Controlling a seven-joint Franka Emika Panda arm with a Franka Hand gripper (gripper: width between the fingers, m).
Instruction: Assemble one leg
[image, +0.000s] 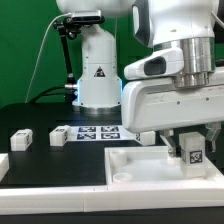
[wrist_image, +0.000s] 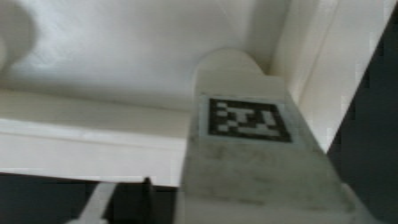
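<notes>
Hand (image: 190, 150) closing on matte white oblong leg (wrist_image: 246, 150), square marker on face.

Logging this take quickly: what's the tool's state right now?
Tool: closing on the leg, over the white tray.

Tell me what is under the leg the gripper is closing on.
The leg stands in the gripper over a corner of the white tray. Its lower end hides the spot beneath, so any hole or contact there cannot be seen.
</notes>
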